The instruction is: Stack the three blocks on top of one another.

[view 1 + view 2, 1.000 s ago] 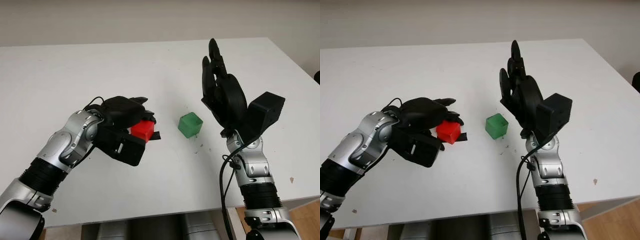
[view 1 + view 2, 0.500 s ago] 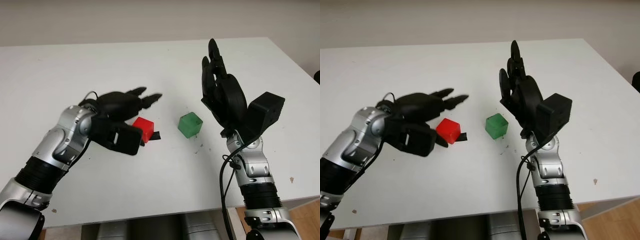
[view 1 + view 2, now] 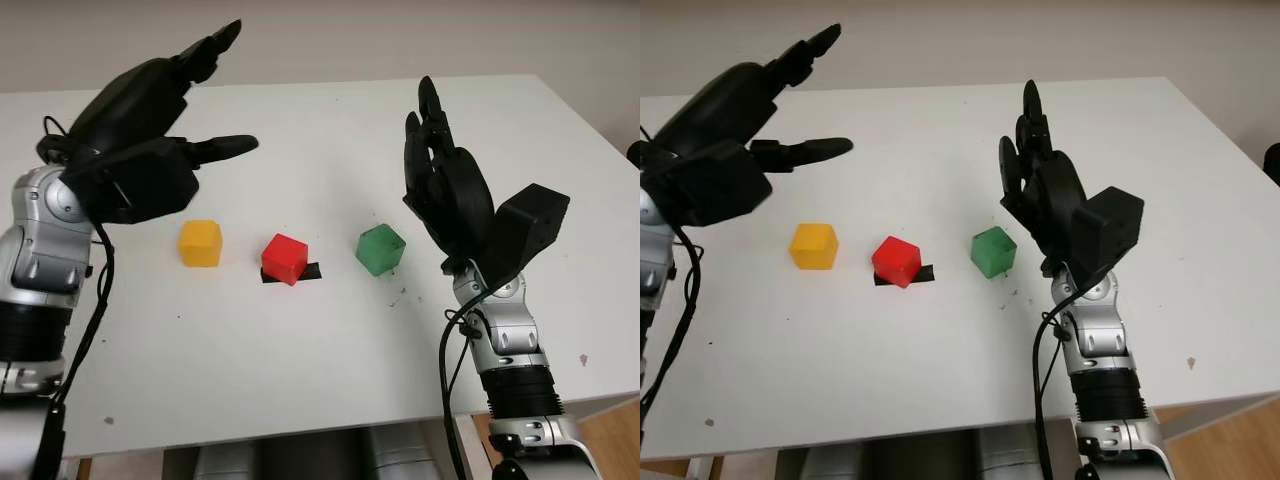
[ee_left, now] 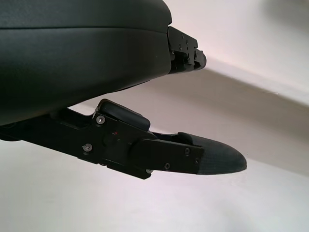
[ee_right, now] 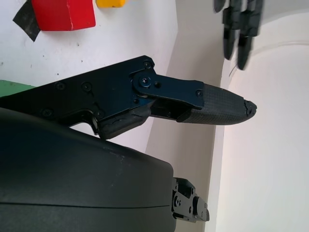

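I see a white table running under both arms, with a pale wall behind its far edge and a strip of wooden floor past its near right corner. A few dark specks dot the top near the green block.

I take the red block as my landmark. It sits on the table, turned a little, on a small piece of black tape that pokes out on its right side.

Left of the red block, the left hand is raised well above the table and behind the yellow block. It is open wide, fingers stretched out, and it holds and touches nothing. In the left wrist view I see one finger straight out against the white top.

The yellow block stands on the table just left of the red block, apart from it, with a bare gap between them.

Right of the red block, also apart from it, is the green block, resting on the table at a slight turn.

Further right of the red block, the right hand is held upright above the table just beyond the green block, open, fingers pointing up, gripping nothing. The three blocks lie in one row, none stacked yet.
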{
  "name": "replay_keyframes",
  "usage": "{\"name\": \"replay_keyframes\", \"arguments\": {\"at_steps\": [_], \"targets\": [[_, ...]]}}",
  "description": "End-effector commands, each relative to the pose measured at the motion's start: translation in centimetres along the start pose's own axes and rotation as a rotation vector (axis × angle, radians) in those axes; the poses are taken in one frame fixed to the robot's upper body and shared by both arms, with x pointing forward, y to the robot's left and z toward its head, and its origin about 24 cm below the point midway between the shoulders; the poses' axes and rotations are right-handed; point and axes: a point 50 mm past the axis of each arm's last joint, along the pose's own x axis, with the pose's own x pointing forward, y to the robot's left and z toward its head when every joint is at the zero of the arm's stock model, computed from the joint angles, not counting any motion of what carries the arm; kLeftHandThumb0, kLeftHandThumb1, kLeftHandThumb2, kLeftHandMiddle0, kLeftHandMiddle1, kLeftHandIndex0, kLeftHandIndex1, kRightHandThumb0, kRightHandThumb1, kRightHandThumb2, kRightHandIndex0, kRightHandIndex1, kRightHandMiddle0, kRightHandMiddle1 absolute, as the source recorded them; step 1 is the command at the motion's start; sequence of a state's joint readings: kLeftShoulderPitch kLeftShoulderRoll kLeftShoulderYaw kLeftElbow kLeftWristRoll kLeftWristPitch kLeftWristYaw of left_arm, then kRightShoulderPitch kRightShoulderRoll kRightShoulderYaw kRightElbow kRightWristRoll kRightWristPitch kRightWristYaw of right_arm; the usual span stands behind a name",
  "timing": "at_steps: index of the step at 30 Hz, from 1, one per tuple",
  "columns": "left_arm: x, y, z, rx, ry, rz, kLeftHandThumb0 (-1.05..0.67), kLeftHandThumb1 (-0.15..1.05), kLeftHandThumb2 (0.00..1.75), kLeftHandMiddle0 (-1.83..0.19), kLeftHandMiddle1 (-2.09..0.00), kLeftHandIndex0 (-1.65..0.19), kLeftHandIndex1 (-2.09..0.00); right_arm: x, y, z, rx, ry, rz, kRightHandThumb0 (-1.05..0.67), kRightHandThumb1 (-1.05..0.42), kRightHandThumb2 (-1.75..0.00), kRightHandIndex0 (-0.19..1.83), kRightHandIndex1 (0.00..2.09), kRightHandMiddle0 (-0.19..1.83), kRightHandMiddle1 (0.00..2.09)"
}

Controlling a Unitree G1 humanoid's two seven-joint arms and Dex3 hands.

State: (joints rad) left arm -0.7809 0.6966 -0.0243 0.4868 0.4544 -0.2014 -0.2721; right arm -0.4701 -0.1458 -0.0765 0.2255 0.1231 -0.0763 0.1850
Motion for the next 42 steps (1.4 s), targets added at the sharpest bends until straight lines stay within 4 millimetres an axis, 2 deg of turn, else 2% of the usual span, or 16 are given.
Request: {"name": "replay_keyframes", "arguments": {"at_steps": [1, 2, 3, 4, 5, 7, 10, 14, 15, 17, 19, 25, 34, 42], "targets": [[-0.1, 2.6, -1.4, 0.074, 0.045, -0.025, -1.01, 1.05, 0.37, 0.09, -0.59, 0.12, -1.11, 0.1, -0.1, 0.4, -0.003, -0.018, 0.007, -0.81, -1.05, -0.64, -0.19, 0.0, -0.19, 0.0], [-0.3, 3.1, -1.6, 0.089, 0.05, -0.047, -0.99, 1.05, 0.3, 0.14, -0.96, 0.16, -1.32, 0.2, -0.1, 0.4, -0.002, -0.016, 0.01, -0.81, -1.05, -0.64, -0.19, 0.0, -0.19, 0.0], [-0.4, 3.6, -1.8, 0.101, 0.055, -0.073, -0.98, 1.05, 0.27, 0.16, -1.15, 0.17, -1.44, 0.2, -0.2, 0.4, 0.007, -0.016, 0.012, -0.81, -1.05, -0.64, -0.19, 0.0, -0.19, 0.0], [-0.6, 3.9, -2.1, 0.107, 0.06, -0.1, -0.97, 1.04, 0.2, 0.18, -1.31, 0.18, -1.49, 0.2, -0.2, 0.4, 0.013, -0.016, 0.017, -0.79, -1.05, -0.65, -0.19, 0.0, -0.19, 0.0], [-0.7, 4.1, -2.3, 0.139, 0.085, -0.136, -0.95, 1.02, 0.15, 0.19, -1.3, 0.19, -1.49, 0.2, -0.2, 0.4, 0.02, -0.014, 0.02, -0.79, -1.05, -0.66, -0.19, 0.0, -0.19, 0.0], [-0.8, 4.1, -2.7, 0.177, 0.141, -0.215, -0.95, 0.99, 0.08, 0.19, -1.14, 0.19, -1.47, 0.2, -0.2, 0.4, 0.026, -0.012, 0.02, -0.78, -1.05, -0.67, -0.19, 0.0, -0.19, 0.0], [-1.1, 3.3, -2.8, 0.231, 0.168, -0.324, -0.89, 0.9, 0.05, 0.19, -1.07, 0.11, -1.3, 0.2, -0.2, 0.4, 0.031, -0.009, 0.021, -0.78, -1.05, -0.67, -0.19, 0.0, -0.19, 0.0], [-1.6, 2.0, -2.7, 0.301, 0.173, -0.437, -0.81, 0.85, 0.05, 0.01, -0.6, -0.18, -0.58, 0.2, -0.3, 0.4, 0.028, -0.008, 0.026, -0.77, -1.05, -0.68, -0.19, 0.0, -0.19, 0.0], [-1.6, 1.7, -2.6, 0.302, 0.173, -0.455, -0.8, 0.85, 0.05, -0.04, -0.48, -0.23, -0.45, 0.2, -0.3, 0.4, 0.028, -0.009, 0.028, -0.77, -1.05, -0.68, -0.19, 0.0, -0.19, 0.0], [-1.5, 1.2, -2.5, 0.311, 0.179, -0.488, -0.8, 0.85, 0.06, -0.11, -0.23, -0.31, -0.26, 0.2, -0.3, 0.5, 0.028, -0.009, 0.033, -0.77, -1.05, -0.67, -0.19, 0.0, -0.19, 0.0], [-1.3, 0.8, -2.3, 0.319, 0.188, -0.524, -0.8, 0.86, 0.06, -0.12, -0.13, -0.32, -0.18, 0.2, -0.4, 0.6, 0.021, -0.008, 0.036, -0.78, -1.05, -0.67, -0.19, 0.0, -0.19, 0.0], [-0.8, -0.2, -1.6, 0.357, 0.166, -0.575, -0.77, 0.83, 0.05, -0.13, -0.07, -0.29, -0.08, 0.2, -0.4, 0.7, 0.015, -0.013, 0.044, -0.77, -1.05, -0.69, -0.19, 0.0, -0.19, 0.0], [-0.7, -1.4, -1.5, 0.366, 0.141, -0.549, -0.77, 0.83, 0.05, -0.03, -0.03, -0.18, -0.03, 0.3, -0.4, 0.7, 0.012, -0.011, 0.042, -0.78, -1.05, -0.69, -0.19, 0.0, -0.19, 0.0], [-0.7, -1.8, -1.4, 0.363, 0.115, -0.531, -0.79, 0.85, 0.06, -0.01, -0.05, -0.26, -0.08, 0.3, -0.5, 0.8, 0.012, -0.015, 0.038, -0.76, -1.05, -0.7, -0.19, 0.0, -0.19, 0.0]]}}
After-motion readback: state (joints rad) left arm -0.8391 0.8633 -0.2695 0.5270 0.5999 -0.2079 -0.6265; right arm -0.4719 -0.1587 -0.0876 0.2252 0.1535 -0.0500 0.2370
